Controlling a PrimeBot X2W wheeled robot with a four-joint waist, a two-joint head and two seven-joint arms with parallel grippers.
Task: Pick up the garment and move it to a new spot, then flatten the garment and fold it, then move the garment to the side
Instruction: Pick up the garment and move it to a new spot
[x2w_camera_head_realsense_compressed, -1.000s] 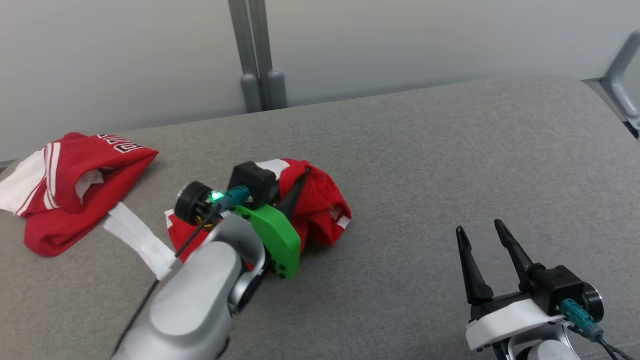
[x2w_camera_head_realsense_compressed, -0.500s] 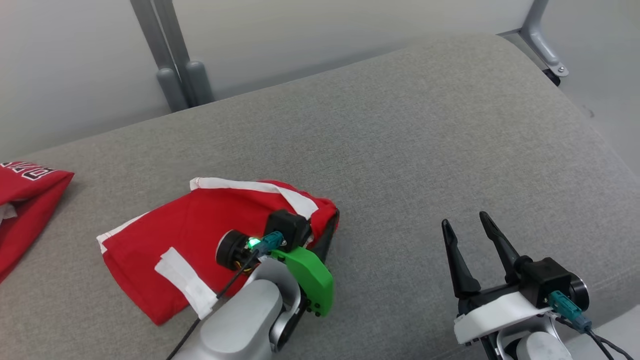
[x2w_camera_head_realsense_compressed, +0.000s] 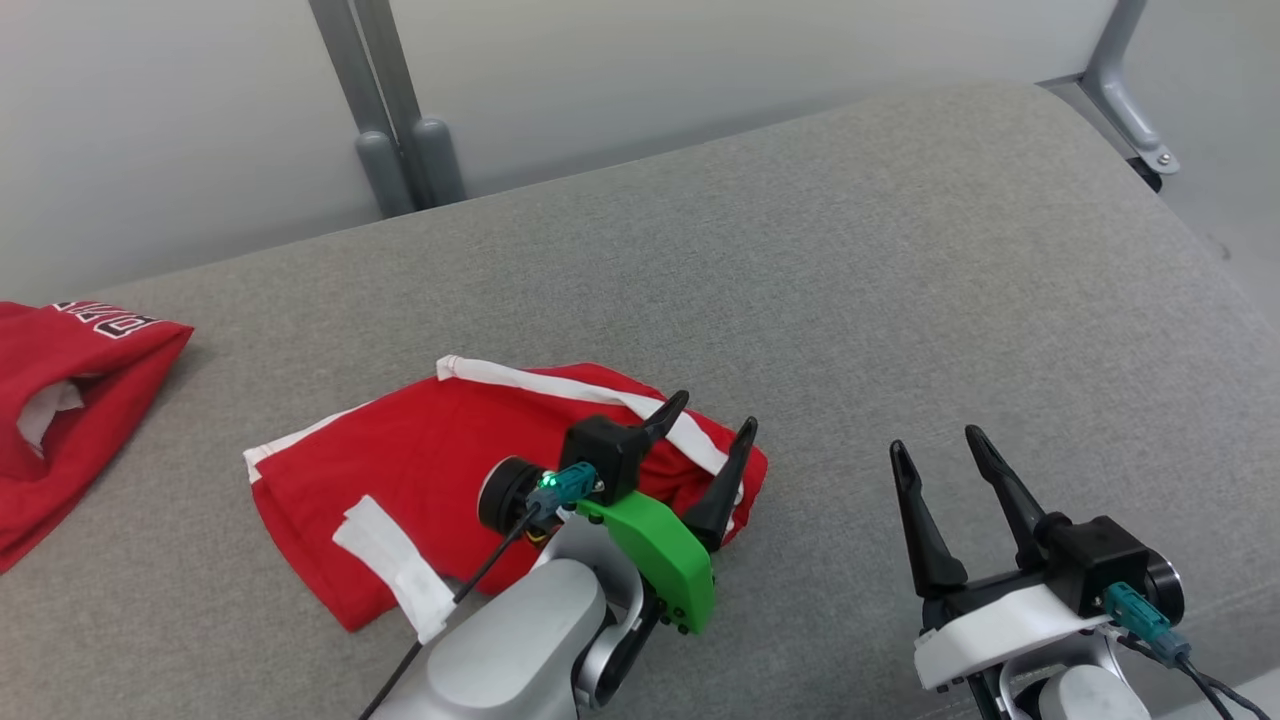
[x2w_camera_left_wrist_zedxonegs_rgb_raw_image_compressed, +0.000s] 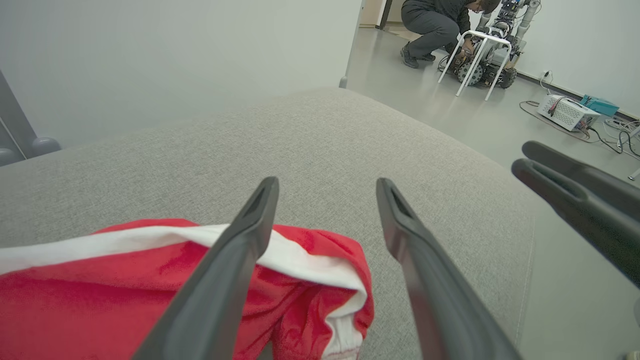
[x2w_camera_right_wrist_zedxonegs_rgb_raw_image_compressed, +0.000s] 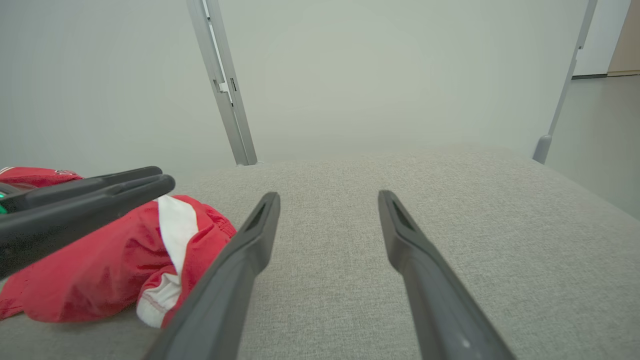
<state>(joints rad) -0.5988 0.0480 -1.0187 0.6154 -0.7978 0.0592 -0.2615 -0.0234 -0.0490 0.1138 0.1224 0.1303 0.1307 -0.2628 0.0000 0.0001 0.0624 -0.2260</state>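
A: Crumpled red-and-white cloth garment on grey fabric couch, nine o'clock of right gripper: soft, light?
B: Likely limp and slippy; left gripper spread wide, empty, over its three o'clock end, right gripper likewise agape and empty; best pinching white hem

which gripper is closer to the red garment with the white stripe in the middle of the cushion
Left. The left gripper is open directly over the garment's bunched right end. The right gripper, also open, sits off to the garment's right above the bare grey cushion, apart from the fabric.

Grey upholstered surface, pale wall
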